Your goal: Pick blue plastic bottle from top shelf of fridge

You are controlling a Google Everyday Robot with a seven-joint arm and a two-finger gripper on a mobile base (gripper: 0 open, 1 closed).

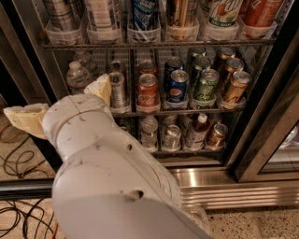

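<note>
1. Holds the gripper [56, 95] low at the left, before the soda-can racks [177, 112], tan fingers [23, 119] spread wide with nothing between them, likely readied for a broad bottle.
2. Leaves the blue plastic bottle [100, 14] untouched, upright in a clear tray [100, 36] on the top shelf [154, 45], second from the left, well above the gripper.
3. Seats each tall bottle in its own tray, probably against tipping on wire.
4. Calls for a rise and reach into the fridge [224, 186], clear of the blue-lettered bottle [145, 14] just beside.
</note>
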